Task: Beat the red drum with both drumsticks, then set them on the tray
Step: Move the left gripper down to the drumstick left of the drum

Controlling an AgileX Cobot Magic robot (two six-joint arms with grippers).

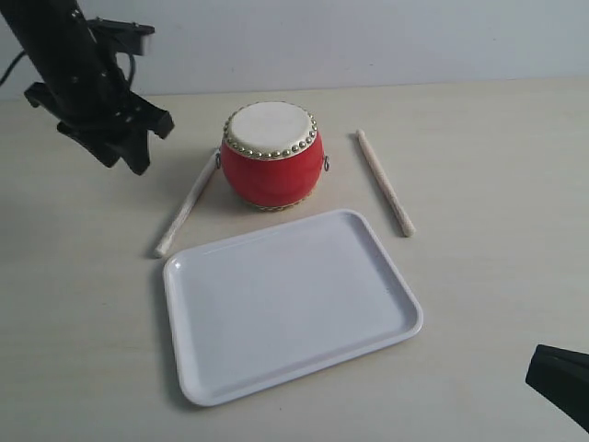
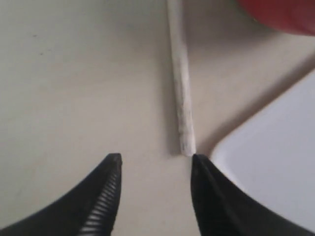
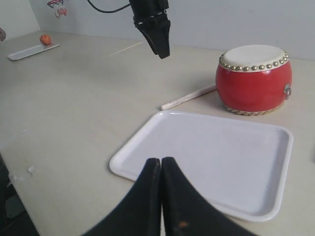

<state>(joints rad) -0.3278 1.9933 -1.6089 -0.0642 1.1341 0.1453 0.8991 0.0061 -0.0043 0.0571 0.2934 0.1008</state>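
Left gripper (image 2: 155, 158) jaws apart, nothing between. Slim pale wooden drumstick (image 2: 181, 88) lies just ahead, off-centre, end near one fingertip. We centre jaws astride it, lower, then clamp. Right gripper (image 3: 161, 164) pressed closed, empty.

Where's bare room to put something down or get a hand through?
Free: the tray, whole floor; table right of the right drumstick; table left of the left drumstick, under the open left pincer. Crowded: around the red drum, a stick close on each side.
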